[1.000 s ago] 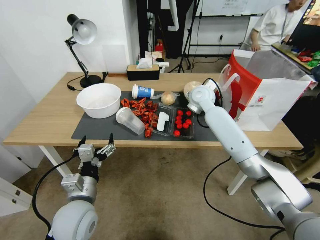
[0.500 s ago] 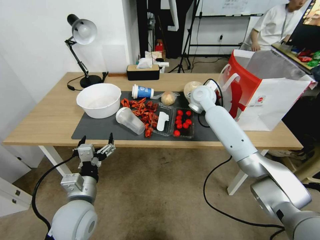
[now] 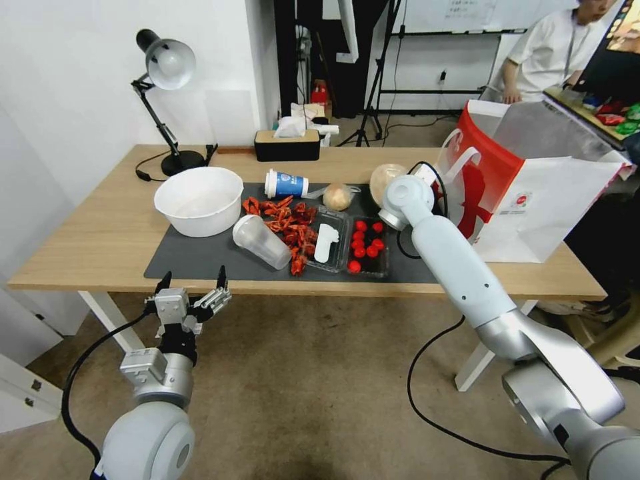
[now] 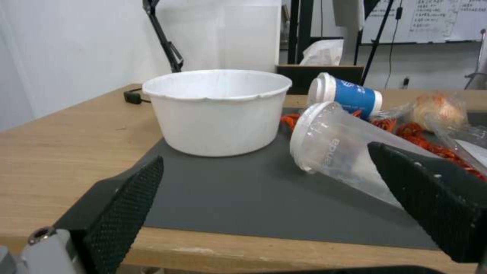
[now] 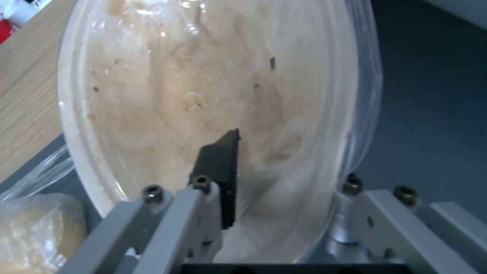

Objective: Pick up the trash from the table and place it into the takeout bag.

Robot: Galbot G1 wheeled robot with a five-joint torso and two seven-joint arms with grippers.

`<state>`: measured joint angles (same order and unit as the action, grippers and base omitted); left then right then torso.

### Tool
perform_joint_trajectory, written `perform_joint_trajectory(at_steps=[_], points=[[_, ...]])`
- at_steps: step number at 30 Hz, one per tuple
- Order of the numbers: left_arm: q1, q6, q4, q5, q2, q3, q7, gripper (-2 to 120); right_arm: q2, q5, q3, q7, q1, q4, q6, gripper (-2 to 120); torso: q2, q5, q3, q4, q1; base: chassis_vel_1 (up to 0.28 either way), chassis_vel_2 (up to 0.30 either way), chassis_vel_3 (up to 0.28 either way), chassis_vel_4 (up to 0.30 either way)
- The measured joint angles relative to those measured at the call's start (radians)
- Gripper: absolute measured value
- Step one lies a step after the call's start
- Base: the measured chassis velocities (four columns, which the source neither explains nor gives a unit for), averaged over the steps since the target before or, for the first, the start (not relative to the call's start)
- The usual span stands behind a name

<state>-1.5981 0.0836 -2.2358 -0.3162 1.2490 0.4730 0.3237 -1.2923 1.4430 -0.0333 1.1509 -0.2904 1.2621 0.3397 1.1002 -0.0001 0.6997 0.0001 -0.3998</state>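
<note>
The task is judged to be at an early stage: no trash is seen inside the takeout bag (image 3: 533, 200), which stands upright at the right end of the surface (image 3: 93, 240), though its interior is mostly hidden. The right hand (image 5: 284, 179) is reached across the mat (image 3: 200, 260) to the lidded bowl (image 3: 385, 177), which sits near the back edge of the mat, just beside the bag; one finger (image 5: 220, 171) is laid over the lid, the other is hidden behind the rim, so the bowl is judged to be pinched at its edge, and whether it is lifted cannot be told. The wrapped ball (image 3: 337, 196) lies just beside the bowl, the paper cup (image 3: 285, 183) lies on its side at the back of the mat, and the clear plastic cup (image 3: 261, 241) lies tipped over near the mat's middle. All three are left to be collected. The left hand (image 3: 192, 288) is held spread and empty just in front of the front edge of the surface.
</note>
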Motion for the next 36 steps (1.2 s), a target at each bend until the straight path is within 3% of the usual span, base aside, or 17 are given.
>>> perform_joint_trajectory(at_steps=[8,20,36], points=[[-0.004,0.0,-0.007,0.001,-0.001,0.002,0.001,100,0.019,-0.001,0.001,0.018,-0.022,0.043,0.0,6,0.0,0.0001,0.0,-0.0005,0.0,0.0,0.0,0.0,0.0],[-0.011,0.001,-0.019,0.003,0.002,0.009,0.001,100,0.044,0.007,-0.009,0.025,-0.057,0.132,0.0,4,0.0,0.0003,0.0,-0.0001,0.0,0.0,0.0,0.0,0.0],[-0.021,-0.002,-0.034,0.016,0.017,0.015,-0.001,100,0.056,0.117,-0.007,0.046,-0.08,0.211,0.003,4,0.0,0.0001,0.0,-0.0001,0.0,0.0,0.0,0.0,0.0]])
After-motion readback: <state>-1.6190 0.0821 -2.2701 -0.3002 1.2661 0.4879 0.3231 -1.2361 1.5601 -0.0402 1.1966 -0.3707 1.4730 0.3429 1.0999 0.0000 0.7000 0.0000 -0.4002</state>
